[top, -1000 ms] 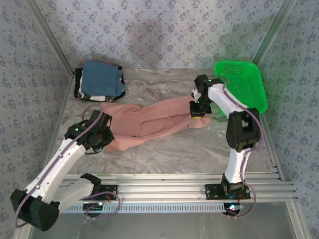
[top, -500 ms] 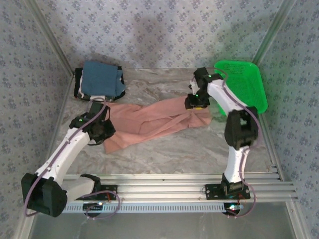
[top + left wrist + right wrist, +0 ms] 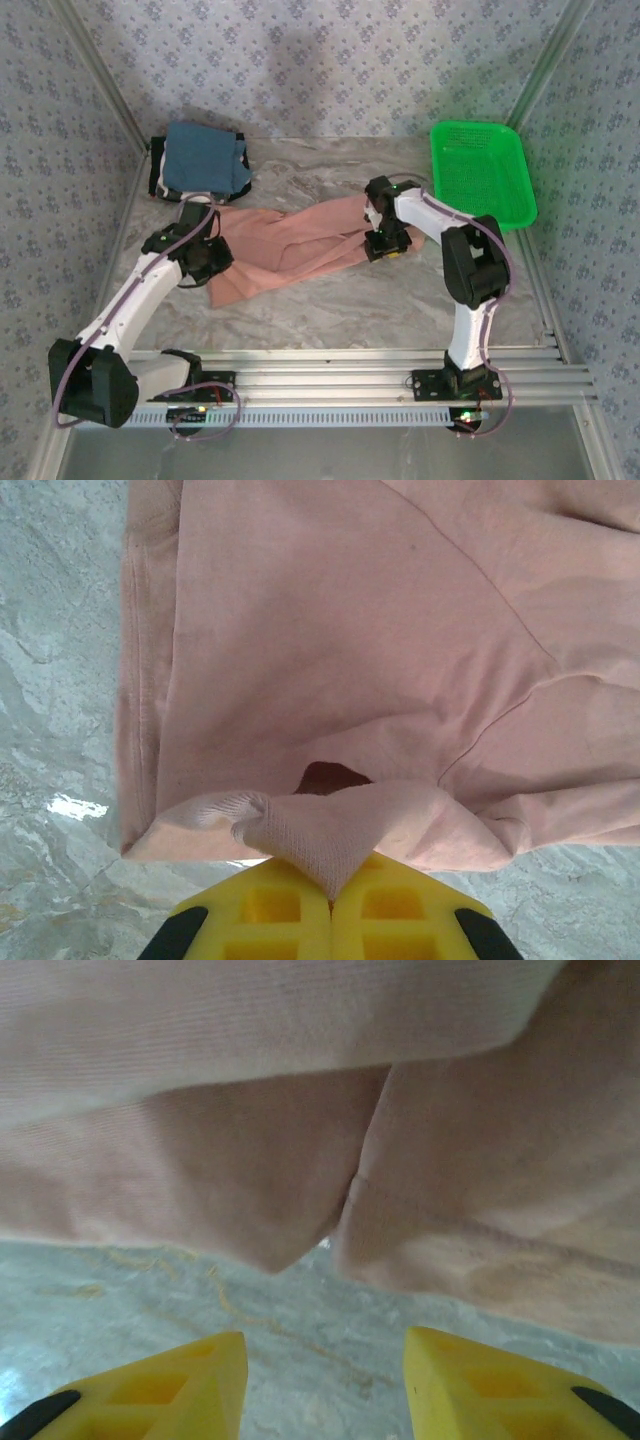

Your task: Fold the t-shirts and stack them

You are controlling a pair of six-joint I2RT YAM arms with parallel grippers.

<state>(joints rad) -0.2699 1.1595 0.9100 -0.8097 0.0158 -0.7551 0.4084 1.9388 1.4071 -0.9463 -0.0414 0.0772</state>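
The left gripper [image 3: 330, 892] pinched an edge of the salmon-pink cloth t-shirt [image 3: 290, 245]. The right gripper [image 3: 325, 1365] stood spread before the shirt's other end, near the green plastic mesh basket [image 3: 480, 175]. The blue-topped stack of folded t-shirts [image 3: 205, 160] lay behind.

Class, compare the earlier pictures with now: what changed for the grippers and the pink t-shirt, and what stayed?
The right gripper let go of the pink t-shirt, opened, and drew back slightly toward the near side. The left gripper, still shut on the shirt's edge, carried it a little toward the far side. The folded stack and green basket stayed put.
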